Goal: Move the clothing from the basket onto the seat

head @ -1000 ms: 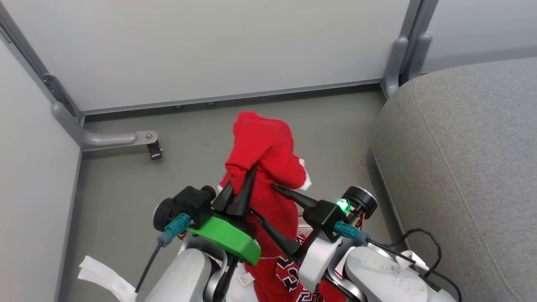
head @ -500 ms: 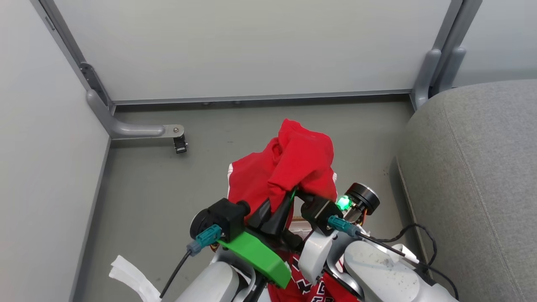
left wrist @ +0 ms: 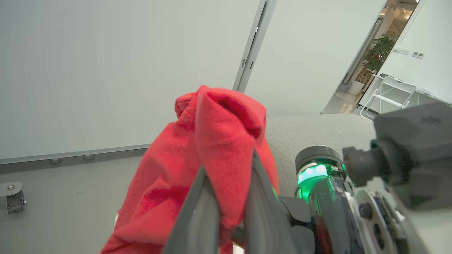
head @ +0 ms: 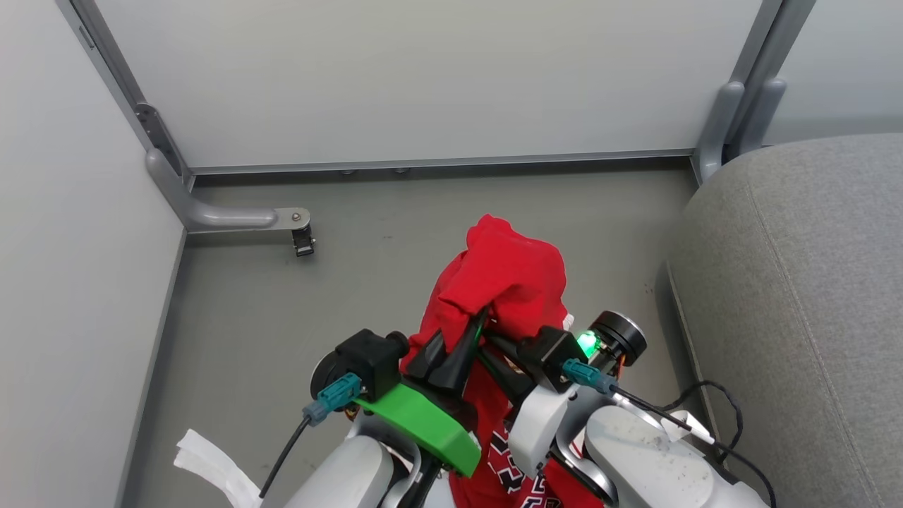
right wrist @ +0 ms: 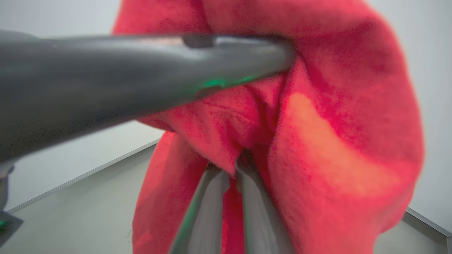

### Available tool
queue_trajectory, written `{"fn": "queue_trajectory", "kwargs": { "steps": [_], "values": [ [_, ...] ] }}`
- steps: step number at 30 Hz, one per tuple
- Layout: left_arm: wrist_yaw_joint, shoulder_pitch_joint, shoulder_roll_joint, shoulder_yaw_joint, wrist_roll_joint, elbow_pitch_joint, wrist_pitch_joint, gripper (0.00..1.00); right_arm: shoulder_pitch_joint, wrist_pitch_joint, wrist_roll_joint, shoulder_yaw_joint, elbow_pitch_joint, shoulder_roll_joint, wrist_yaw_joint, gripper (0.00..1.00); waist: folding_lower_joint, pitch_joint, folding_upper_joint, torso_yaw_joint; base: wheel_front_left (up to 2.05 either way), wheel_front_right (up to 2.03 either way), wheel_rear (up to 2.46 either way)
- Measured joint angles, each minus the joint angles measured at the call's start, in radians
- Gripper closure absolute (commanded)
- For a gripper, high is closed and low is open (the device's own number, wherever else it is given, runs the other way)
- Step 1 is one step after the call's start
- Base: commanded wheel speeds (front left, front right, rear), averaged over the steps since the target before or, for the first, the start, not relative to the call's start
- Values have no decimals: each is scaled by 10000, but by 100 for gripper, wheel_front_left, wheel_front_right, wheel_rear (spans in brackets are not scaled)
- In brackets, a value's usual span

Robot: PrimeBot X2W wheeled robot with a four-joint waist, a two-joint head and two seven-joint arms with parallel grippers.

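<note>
Left gripper (left wrist: 227, 162) and right gripper (right wrist: 230, 166) are both pinched tight on the bunched-up red clothing (head: 518, 275), held above the floor (head: 282, 317), grey seat (head: 790, 296) off to the right.

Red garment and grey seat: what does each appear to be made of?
The red garment: soft knit cloth, matte and slightly fuzzy; it folds and drapes limply, so it is likely a sports fabric. The grey seat: woven upholstery cloth, matte and heathered, with stitched seams over what looks like padding.

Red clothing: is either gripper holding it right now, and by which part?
Both. The left gripper and right gripper are each shut on the red clothing at its bunched upper fold, side by side; the rest hangs below.
</note>
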Motion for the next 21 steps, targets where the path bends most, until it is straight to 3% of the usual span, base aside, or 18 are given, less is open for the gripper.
{"fn": "queue_trajectory", "kwargs": {
  "steps": [4, 7, 15, 21],
  "values": [
    [0, 11, 4, 301, 221, -12, 2, 100, 223, -2, 44, -136, -42, -104, 0, 100, 0, 55, 0, -229, 0, 0, 0],
    [2, 74, 0, 577, 476, -31, 0, 0, 449, 0, 61, -410, -199, -174, 2, 100, 0, 107, 0, -617, 0, 0, 0],
    [2, 137, -2, 997, 1260, 134, 0, 0, 773, 0, 54, -788, -608, -351, 2, 100, 0, 261, 0, -1891, 0, 0, 0],
    [0, 151, -10, 1177, 1590, 265, 0, 0, 916, 0, -15, -1166, -947, -489, 2, 100, 0, 441, 0, -3208, 0, 0, 0]
  ]
}}
